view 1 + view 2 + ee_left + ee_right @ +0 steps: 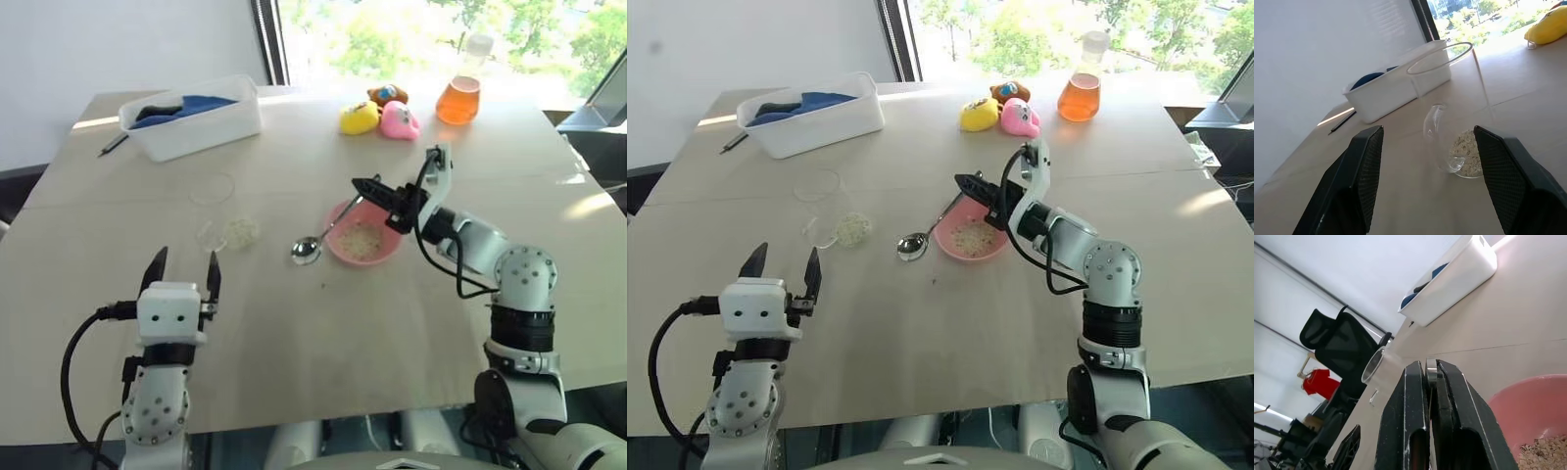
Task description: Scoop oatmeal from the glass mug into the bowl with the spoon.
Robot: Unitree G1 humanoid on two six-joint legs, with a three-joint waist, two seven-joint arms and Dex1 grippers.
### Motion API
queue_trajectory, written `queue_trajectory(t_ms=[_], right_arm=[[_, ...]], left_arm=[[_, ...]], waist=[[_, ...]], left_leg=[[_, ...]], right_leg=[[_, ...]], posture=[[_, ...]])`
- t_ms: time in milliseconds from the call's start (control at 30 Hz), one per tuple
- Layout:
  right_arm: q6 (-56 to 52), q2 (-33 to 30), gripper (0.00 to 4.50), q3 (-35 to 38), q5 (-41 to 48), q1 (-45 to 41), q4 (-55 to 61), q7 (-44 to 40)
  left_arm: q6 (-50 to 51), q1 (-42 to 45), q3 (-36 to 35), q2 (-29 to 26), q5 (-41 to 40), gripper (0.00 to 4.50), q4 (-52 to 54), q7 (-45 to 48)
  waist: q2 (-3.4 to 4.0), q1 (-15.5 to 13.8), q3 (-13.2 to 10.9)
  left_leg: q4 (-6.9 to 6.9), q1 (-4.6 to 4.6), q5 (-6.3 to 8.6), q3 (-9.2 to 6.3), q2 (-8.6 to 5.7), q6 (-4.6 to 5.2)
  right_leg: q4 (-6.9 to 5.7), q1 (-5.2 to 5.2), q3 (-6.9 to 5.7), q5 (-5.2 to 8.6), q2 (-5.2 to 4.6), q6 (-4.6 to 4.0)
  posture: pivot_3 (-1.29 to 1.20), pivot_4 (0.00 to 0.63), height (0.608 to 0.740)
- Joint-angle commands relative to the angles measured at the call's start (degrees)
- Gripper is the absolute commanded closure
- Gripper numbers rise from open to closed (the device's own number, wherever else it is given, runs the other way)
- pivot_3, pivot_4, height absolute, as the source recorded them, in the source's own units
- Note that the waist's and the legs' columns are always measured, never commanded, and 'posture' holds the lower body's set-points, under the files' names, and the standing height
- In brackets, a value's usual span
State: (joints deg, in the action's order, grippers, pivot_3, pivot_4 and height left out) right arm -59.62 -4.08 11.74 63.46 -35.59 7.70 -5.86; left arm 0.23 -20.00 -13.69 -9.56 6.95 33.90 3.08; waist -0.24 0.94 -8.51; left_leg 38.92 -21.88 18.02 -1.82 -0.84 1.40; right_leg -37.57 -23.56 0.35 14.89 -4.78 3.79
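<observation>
1. Right hand [364,185]: fingers closed on the handle end of the spoon [323,235], held above the far rim of the bowl [338,247].
2. The spoon slopes down from the grip; its head is low over the surface [323,323], just left of the bowl. Contact with the surface cannot be told.
3. The bowl, pink, stands near mid-surface and holds a layer of oatmeal [360,239].
4. Left hand [183,271]: fingers apart, holding nothing, near the surface's front edge.
5. The glass mug [1449,112] stands upright, left of the bowl and beyond the left hand, apart from its fingers, with oatmeal at its bottom.
6. A white tub [191,117] stands at the far left; toys [380,116] and a flask [458,93] of orange liquid at the far side.
</observation>
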Motion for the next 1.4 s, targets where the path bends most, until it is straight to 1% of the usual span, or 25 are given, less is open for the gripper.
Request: queue_trajectory(t_ms=[33, 233, 367, 567, 667, 767, 933, 1000, 1267, 1300, 1367, 1400], right_arm=[[1.4, 0.2, 4.5, 0.6, 0.9, -1.7, 1.2, 0.4], [1.6, 0.6, 4.5, 0.8, 1.6, -1.1, 1.5, 1.0], [1.9, 0.6, 4.5, 0.8, 1.5, -1.1, 1.5, 1.0], [2.2, 0.2, 4.5, 0.1, 0.5, -0.9, 1.5, 1.2], [2.4, 0.2, 4.5, -0.1, 0.2, -0.9, 1.4, 1.0], [2.8, 0.3, 4.5, -0.2, -0.3, -0.7, 1.4, 0.9], [3.2, 0.5, 4.5, -0.5, -0.6, -0.2, 1.7, 0.9], [3.4, 0.5, 4.5, -0.8, -0.7, 0.0, 1.7, 0.8], [3.7, 0.7, 4.5, -1.3, -1.3, 0.6, 1.9, 0.7], [3.7, 0.7, 4.5, -1.4, -1.3, 0.7, 1.9, 0.6], [3.7, 0.5, 4.5, -1.5, -1.5, 0.9, 2.0, 0.6], [3.7, 0.5, 4.5, -1.5, -1.6, 1.0, 2.1, 0.6]], left_arm=[[0.4, 1.5, -2.4, -0.5, -1.6, 1.41, -0.9, -0.4], [0.8, 4.7, -2.4, -2.7, -2.5, 1.41, -3.8, 1.5], [1.1, 5.2, -1.5, -2.7, -3.0, 1.41, -4.3, 2.2], [3.7, 7.4, -2.0, -2.6, -3.5, 1.41, -5.2, 1.8], [5.1, 9.7, -1.6, -3.4, -3.5, 1.41, -7.9, 2.3], [5.5, 11.5, -1.9, -3.6, -2.9, 1.41, -10.7, 1.4], [6.2, 14.3, -1.2, -3.2, -1.6, 1.41, -11.6, -0.5], [6.6, 15.5, -0.8, -3.6, -1.3, 1.41, -11.8, -0.6], [10.5, 21.2, -3.1, -5.9, -2.6, 1.41, -16.4, -0.7], [10.9, 21.6, -3.1, -6.1, -2.6, 1.65, -16.8, -0.8], [11.8, 22.4, -2.9, -6.6, -2.5, 2.26, -17.4, -0.8], [12.2, 22.6, -2.8, -6.8, -2.4, 2.71, -17.6, -0.8]], waist=[[0.0, 0.0, 0.0], [0.0, 0.0, 0.0], [0.0, 0.1, 0.0], [0.0, 0.1, 0.0], [0.0, 0.1, 0.0], [0.0, 0.1, 0.0], [0.0, 0.1, 0.0], [-0.01, 0.1, 0.0], [0.0, 0.1, 0.0], [-0.01, 0.1, 0.0], [-0.01, 0.1, 0.0], [-0.01, 0.1, 0.0]], left_leg=[[0.0, 0.0, 0.0, 0.0, 0.0, 0.0], [0.17, 0.0, 0.0, 0.0, 0.0, 0.0], [0.2, 0.0, 0.0, 0.02, 0.0, 0.0], [0.23, 0.0, 0.0, 0.01, 0.01, -0.01], [0.23, 0.0, 0.0, 0.01, 0.01, -0.01], [0.25, 0.01, 0.0, 0.01, 0.0, -0.01], [0.26, -0.01, -0.01, 0.02, 0.0, -0.01], [0.26, -0.01, -0.01, 0.01, 0.01, -0.01], [0.27, 0.0, -0.01, 0.02, -0.01, -0.02], [0.26, 0.0, -0.01, 0.03, -0.01, -0.02], [0.26, -0.01, -0.01, 0.02, -0.02, -0.02], [0.27, -0.01, -0.01, 0.02, -0.02, -0.02]], right_leg=[[-0.02, 0.0, 0.0, 0.0, 0.0, 0.0], [-0.17, -0.01, 0.01, 0.0, 0.04, 0.0], [-0.18, -0.01, 0.04, 0.0, 0.04, 0.0], [-0.23, -0.02, 0.05, 0.0, 0.04, 0.0], [-0.23, -0.02, 0.05, 0.0, 0.05, 0.0], [-0.25, -0.02, 0.04, 0.0, 0.07, 0.0], [-0.25, -0.04, 0.06, 0.0, 0.07, 0.0], [-0.26, -0.04, 0.06, 0.0, 0.06, 0.0], [-0.27, -0.05, 0.07, 0.0, 0.08, 0.0], [-0.27, -0.05, 0.07, 0.0, 0.08, 0.0], [-0.26, -0.05, 0.07, 0.0, 0.08, 0.0], [-0.26, -0.05, 0.07, 0.0, 0.08, 0.0]], posture=[[0.0, 0.15, 0.74], [0.0, 0.15, 0.74], [0.0, 0.15, 0.74], [0.0, 0.15, 0.74], [0.0, 0.15, 0.74], [0.0, 0.15, 0.74], [0.0, 0.15, 0.74], [0.0, 0.15, 0.74], [0.0, 0.15, 0.74], [0.0, 0.15, 0.74], [0.0, 0.15, 0.74], [0.0, 0.15, 0.74]])
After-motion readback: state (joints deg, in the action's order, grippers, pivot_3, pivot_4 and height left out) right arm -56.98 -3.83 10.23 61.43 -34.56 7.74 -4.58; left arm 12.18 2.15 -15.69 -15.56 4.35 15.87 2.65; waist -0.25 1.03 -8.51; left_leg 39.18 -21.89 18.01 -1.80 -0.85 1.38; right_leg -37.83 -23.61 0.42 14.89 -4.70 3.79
